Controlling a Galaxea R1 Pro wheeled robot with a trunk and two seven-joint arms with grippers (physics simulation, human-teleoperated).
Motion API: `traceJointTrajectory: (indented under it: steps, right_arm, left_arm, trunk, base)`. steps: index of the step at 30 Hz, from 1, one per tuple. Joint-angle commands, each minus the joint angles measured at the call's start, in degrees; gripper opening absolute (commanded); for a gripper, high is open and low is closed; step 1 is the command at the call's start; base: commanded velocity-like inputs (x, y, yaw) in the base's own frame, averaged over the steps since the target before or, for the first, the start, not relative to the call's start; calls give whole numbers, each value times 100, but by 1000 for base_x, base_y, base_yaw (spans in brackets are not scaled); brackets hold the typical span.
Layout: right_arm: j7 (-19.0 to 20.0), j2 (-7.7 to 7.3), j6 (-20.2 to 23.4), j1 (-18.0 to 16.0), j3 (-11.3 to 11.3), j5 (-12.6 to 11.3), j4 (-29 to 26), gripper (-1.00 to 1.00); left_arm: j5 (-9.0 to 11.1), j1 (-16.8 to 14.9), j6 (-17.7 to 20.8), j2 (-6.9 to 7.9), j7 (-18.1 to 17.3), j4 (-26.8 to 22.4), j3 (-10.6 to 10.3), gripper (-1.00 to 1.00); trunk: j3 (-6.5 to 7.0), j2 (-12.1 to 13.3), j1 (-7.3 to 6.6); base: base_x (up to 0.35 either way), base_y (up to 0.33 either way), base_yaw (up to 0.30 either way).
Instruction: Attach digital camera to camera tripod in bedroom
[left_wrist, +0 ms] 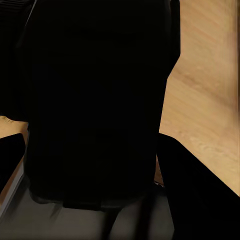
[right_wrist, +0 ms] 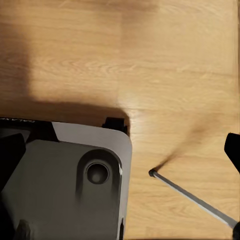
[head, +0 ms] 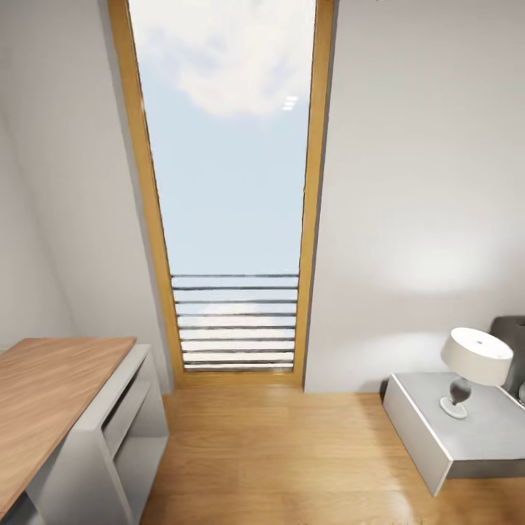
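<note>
Ahead of you, neither the digital camera nor the camera tripod is in sight, but a tripod leg shows close by in the right wrist view, so the step in hand looks like bringing the tripod into the head view. Turn the base slowly and tip the head down until silver legs come into sight; judge your clearance before swinging.

At far left stands a wood-topped surface point(head: 51, 394) on a grey frame, close to the base. Next comes the tall wood-framed window point(head: 230, 182) with slats low in it, then bare white wall. At right a grey nightstand point(head: 467, 437) carries a white-shaded lamp point(head: 474, 364), with light wood floor point(head: 277, 452) between the furniture.

Your left hand is closed on the digital camera, which fills most of its wrist view; for the right hand, you cannot tell whether it is open or closed: its wrist view looks down past the grey base point(right_wrist: 70, 185) at floorboards.
</note>
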Motion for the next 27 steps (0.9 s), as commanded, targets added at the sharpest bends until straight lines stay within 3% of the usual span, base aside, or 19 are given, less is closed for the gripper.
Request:
traceJointTrajectory:
  steps: [1, 10, 27]
  right_arm:
    - [12, -2, -13, -10, -49, 53, 17, 100]
    - [12, -3, -9, -10, -50, 52, 17, 100]
    - [12, -3, -8, -10, -50, 53, 17, 100]
  left_arm:
    - [50, -4, -18, -1, -26, 8, -46, -100]
    - [48, -4, -19, -1, -26, 5, -46, -100]
    - [48, -4, -17, -1, -26, 6, -46, -100]
  trunk:
    - [-9, -7, 1]
    - [-9, -7, 1]
    - [-9, -7, 1]
  base:
    - [5, 0, -280]
    - [46, 5, -282]
    - [298, 84, -283]
